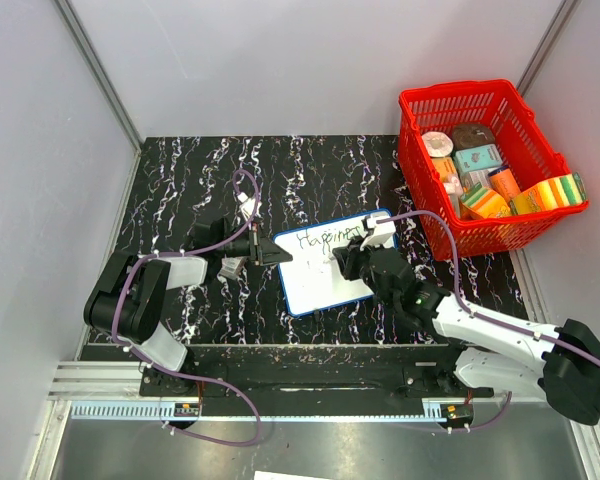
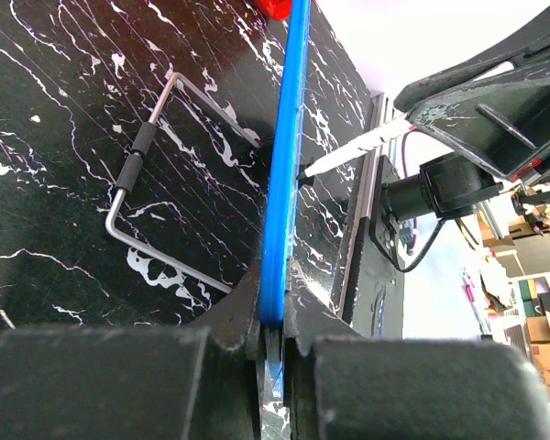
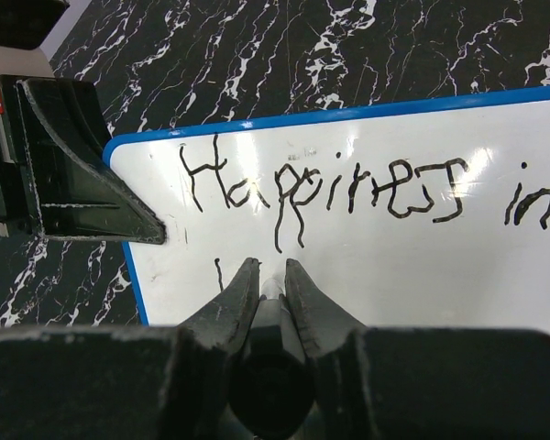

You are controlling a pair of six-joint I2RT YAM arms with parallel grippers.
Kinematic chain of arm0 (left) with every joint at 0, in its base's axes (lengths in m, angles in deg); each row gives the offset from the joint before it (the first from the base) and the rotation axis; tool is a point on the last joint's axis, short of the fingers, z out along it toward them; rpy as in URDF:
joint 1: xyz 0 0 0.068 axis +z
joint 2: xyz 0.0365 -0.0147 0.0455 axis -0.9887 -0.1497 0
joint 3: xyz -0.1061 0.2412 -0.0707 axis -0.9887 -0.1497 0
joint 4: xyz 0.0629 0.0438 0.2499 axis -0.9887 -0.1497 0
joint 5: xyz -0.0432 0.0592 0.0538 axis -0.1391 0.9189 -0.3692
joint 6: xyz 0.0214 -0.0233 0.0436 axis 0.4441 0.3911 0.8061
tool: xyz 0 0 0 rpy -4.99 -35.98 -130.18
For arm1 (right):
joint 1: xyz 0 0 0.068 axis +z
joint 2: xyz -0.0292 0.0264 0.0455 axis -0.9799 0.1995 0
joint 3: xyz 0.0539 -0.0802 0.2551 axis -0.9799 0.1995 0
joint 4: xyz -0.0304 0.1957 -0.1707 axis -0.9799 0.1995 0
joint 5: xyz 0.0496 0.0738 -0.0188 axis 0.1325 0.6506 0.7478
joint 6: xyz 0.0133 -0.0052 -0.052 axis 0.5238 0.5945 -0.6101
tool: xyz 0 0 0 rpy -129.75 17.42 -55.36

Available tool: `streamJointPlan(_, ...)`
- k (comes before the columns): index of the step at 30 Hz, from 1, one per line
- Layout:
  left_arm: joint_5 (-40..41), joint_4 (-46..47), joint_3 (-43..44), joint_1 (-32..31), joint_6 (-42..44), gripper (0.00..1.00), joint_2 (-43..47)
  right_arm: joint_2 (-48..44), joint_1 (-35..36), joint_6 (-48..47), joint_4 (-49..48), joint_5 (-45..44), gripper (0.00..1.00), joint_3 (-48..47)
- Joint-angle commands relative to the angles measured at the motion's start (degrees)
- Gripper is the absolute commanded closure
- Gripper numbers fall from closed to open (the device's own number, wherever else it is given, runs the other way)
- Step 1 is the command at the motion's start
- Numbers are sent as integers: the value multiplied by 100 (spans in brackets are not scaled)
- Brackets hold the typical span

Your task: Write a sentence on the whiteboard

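The whiteboard (image 1: pixel 325 272), white with a blue rim, is held up over the black marbled table. Its sentence (image 3: pixel 330 188) reads "Happiness in", with a short stroke (image 3: pixel 219 273) starting a second line. My left gripper (image 1: pixel 263 250) is shut on the board's left edge; the left wrist view shows the blue rim (image 2: pixel 284 183) pinched between the jaws. My right gripper (image 3: pixel 268 270) is shut on a marker (image 3: pixel 273 321), held tip-down over the board just below the first line. The marker (image 2: pixel 357 147) also shows in the left wrist view, its tip touching the board.
A red basket (image 1: pixel 485 165) with boxes and sponges stands at the back right. A bent metal wire stand sticks out from the back of the board. Grey walls enclose the table on three sides.
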Motion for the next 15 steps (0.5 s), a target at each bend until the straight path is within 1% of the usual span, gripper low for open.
streamJointPlan(1,624,-197,23,-25,710,100,21,20,-20,42,-264,-232,100,-24)
streamJointPlan(15,624,-197,23,-25,710,100,12,55,-11,42,-132,-31,100,90)
